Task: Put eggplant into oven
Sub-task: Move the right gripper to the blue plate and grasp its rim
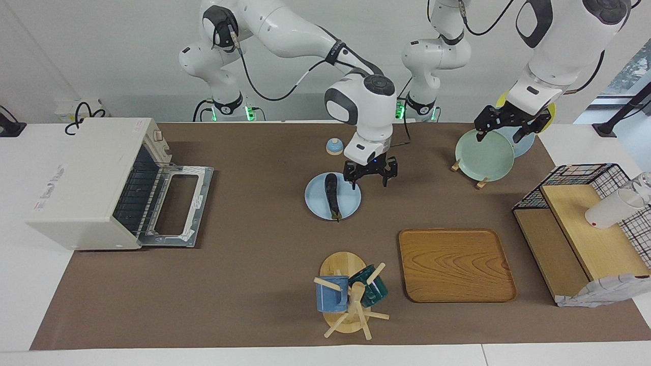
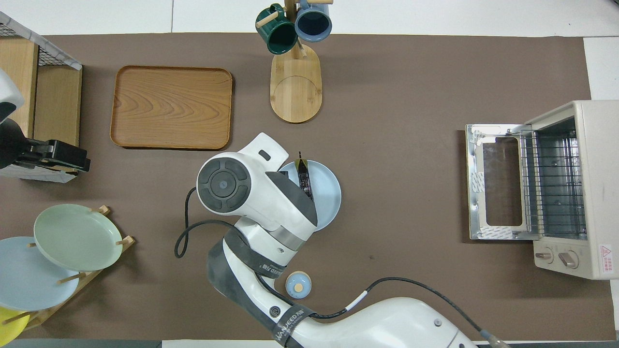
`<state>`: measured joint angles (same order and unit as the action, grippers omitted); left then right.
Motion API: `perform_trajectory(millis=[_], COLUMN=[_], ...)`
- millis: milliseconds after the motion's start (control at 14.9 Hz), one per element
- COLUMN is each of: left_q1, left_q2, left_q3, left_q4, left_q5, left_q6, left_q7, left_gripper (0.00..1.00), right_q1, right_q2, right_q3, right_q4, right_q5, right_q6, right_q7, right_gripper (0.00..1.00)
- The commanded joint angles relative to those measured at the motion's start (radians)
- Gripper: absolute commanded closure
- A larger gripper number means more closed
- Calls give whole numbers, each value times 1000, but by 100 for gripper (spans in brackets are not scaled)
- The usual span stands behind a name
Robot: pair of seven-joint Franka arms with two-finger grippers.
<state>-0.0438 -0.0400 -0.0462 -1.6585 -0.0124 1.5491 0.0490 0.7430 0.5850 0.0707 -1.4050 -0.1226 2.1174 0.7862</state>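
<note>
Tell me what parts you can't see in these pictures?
- Overhead view: the right gripper, hidden under its own arm.
- Overhead view: most of the eggplant and part of its plate, covered by that arm.
- Facing view: the faces of the oven knobs, which show only side-on.
- Overhead view: the yellow plate, cut off at the edge.
</note>
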Motion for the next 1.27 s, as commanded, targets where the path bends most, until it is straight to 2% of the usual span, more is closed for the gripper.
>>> perform_trajectory(millis=[0,67,134,268,402,670,1072,1139,1206], left_q1=[2,2,2,2,1,1,1,1,1], left_q2=[-4,-8,-14,-20,-20,-15,-5,-4,0], left_q3=[-3,-4,-4,-4,-4,-4,-4,-4,-4], left_q4=[-7,-9,-17,-18,-18,-12,-4,11,29], left_q5=[12,12,12,12,12,12,3,5,5], left_q6=[-10,-14,-17,-20,-27,-24,-14,-15,-23], left_q7=[5,6,6,6,6,2,2,2,2], left_gripper=[0,0,0,0,0,0,0,0,0], right_q1=[-5,-8,-11,-16,-16,-14,-10,-10,-10], right_q2=[-37,-49,-63,-82,-91,-106,-112,-114,-120], right_q3=[3,3,3,3,3,3,3,3,3], right_q4=[-121,-170,-217,-290,-313,-356,-380,-400,-408], right_q5=[-55,-58,-58,-58,-58,-58,-57,-57,-57], right_q6=[97,136,174,234,245,248,272,295,306], right_q7=[5,-2,-13,-16,-16,-12,-5,-5,-5], right_gripper=[0,2,16,37,48,60,62,66,75])
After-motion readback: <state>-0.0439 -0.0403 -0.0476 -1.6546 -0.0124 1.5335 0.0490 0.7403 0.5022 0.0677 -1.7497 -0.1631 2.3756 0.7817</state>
